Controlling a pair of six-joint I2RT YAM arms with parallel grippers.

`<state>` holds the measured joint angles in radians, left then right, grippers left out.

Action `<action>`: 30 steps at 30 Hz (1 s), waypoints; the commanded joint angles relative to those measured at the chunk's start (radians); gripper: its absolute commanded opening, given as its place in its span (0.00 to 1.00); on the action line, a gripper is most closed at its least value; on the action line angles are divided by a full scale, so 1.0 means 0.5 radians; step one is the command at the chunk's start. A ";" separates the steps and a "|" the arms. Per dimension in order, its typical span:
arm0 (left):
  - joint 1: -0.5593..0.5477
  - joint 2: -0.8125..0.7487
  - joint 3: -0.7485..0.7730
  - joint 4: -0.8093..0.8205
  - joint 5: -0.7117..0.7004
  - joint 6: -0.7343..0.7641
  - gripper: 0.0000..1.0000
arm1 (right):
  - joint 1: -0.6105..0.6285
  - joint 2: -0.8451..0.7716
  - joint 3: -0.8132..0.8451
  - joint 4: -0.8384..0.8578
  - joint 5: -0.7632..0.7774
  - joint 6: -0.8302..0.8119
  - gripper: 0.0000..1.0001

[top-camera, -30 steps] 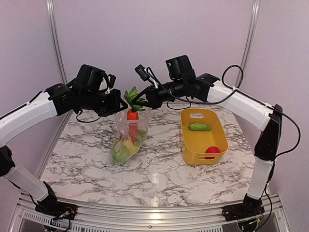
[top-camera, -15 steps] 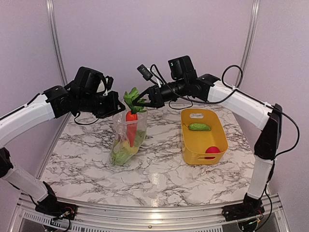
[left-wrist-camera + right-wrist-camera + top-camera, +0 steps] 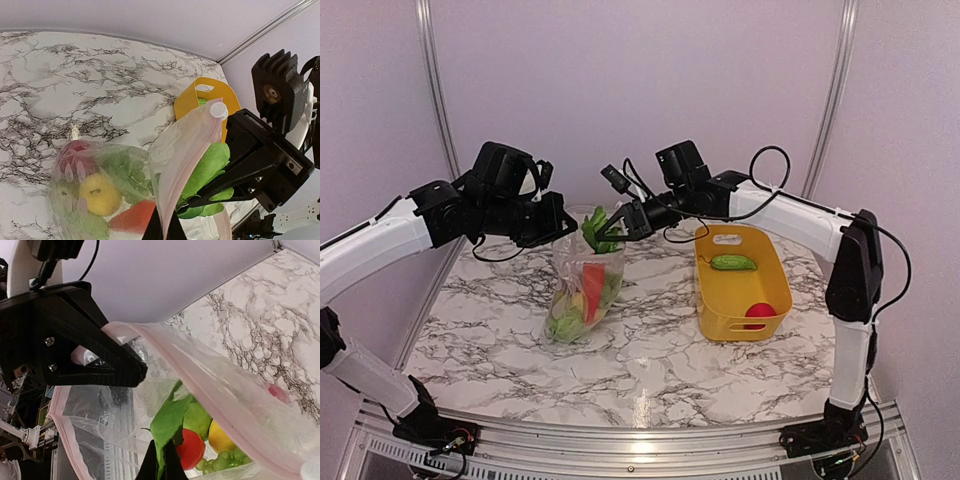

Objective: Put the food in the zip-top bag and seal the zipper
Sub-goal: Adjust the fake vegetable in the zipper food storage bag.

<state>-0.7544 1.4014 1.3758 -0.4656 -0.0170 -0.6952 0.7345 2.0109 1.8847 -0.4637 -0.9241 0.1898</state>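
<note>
clear zip-top bag [image 3: 578,305] hangs pinched by left fingers [image 3: 565,224]; right fingers [image 3: 614,235] clamp a leafy red vegetable [image 3: 592,283] inside it

The zip-top bag [image 3: 582,295] stands on the desk [image 3: 650,365], left of centre, with its mouth upward. The left hand [image 3: 562,222] pinches the left side of the mouth. From the right, the right hand [image 3: 618,228] grips the leaves of the leafy vegetable [image 3: 593,283], whose body is inside the bag. A lemon [image 3: 97,192] lies lower in the bag, to the vegetable's left. Right of the bag and apart from it sits the basket [image 3: 708,300], holding the cucumber [image 3: 733,262] at its far end and a round fruit [image 3: 760,311] at its near end.
</note>
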 commanded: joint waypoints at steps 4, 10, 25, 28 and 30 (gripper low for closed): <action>0.009 -0.078 -0.038 0.055 -0.049 0.018 0.02 | 0.119 -0.008 0.027 -0.228 0.619 -0.194 0.00; 0.009 -0.084 -0.069 0.088 -0.033 0.002 0.02 | 0.214 0.012 0.271 -0.310 1.051 -0.355 0.06; 0.024 -0.083 -0.122 0.092 -0.057 0.026 0.03 | 0.290 -0.228 0.425 -0.386 1.177 -0.776 0.68; 0.039 -0.093 -0.138 0.096 -0.050 0.027 0.03 | 0.258 -0.321 0.419 -0.462 0.956 -1.062 0.71; 0.041 -0.090 -0.133 0.096 -0.041 0.032 0.03 | 0.251 -0.360 0.418 -0.614 0.768 -1.439 0.65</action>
<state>-0.7441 1.3846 1.3186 -0.4355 -0.0277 -0.6926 0.8745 1.9137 2.0575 -0.6682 -0.3676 -0.2401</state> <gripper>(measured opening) 0.030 0.693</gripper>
